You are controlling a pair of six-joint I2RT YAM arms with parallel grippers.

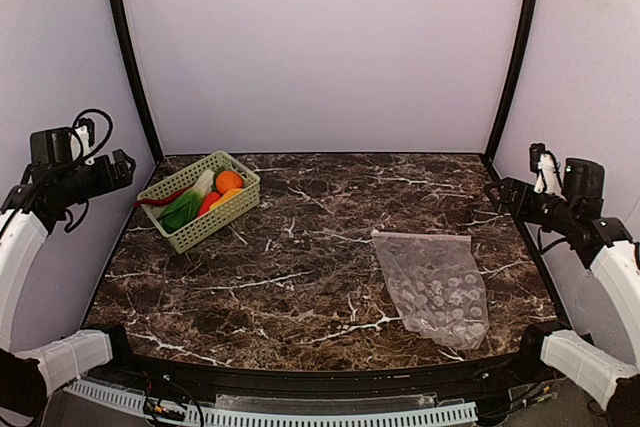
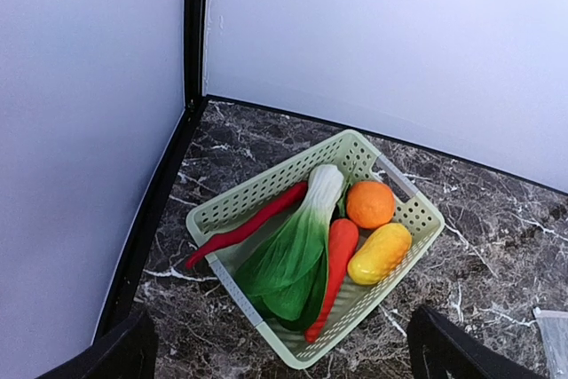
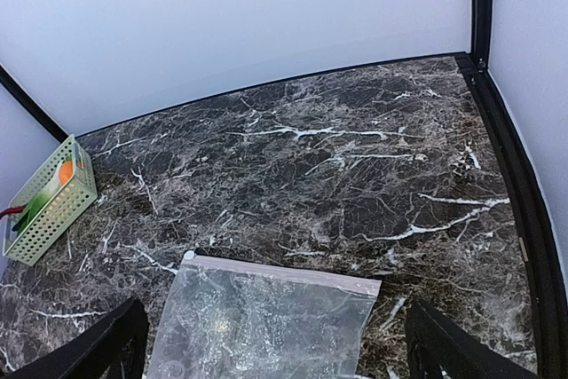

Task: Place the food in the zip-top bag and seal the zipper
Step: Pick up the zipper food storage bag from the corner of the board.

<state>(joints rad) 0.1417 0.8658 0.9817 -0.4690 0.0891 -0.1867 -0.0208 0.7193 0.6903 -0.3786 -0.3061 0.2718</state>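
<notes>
Barely begun, judging by the layout. Can count the food in the pale green lattice basket at the far left of the marble table:
- a bok choy lying diagonally across the middle
- a red chili beside it, tip poking out past the basket's rim
- an orange round fruit toward the far end
- a yellow-orange piece just beside that
- a red-orange tapered piece wedged between bok choy and yellow-orange piece

Cannot pick out a separate green piece for certain under the bok choy leaves. Nothing bagged so far.

Can find the zip-top bag lying flat at the near right, well apart from the basket and seemingly empty through the clear plastic. Zipper along its far short edge; cannot tell whether pressed shut or parted.

Left gripper raised by the left wall, looking down on the basket, fingers spread wide with nothing between them. Right gripper raised at the right side over the bag, jaws likewise spread and empty. Neither touching anything.

Left to do, by this reckoning, the whole job: part the bag's mouth, lift each piece out of the basket and carry it across into the bag, then press the zipper closed along its full length. Likely awkward with so floppy a bag, probably needing one gripper to hold the mouth while the other loads
</notes>
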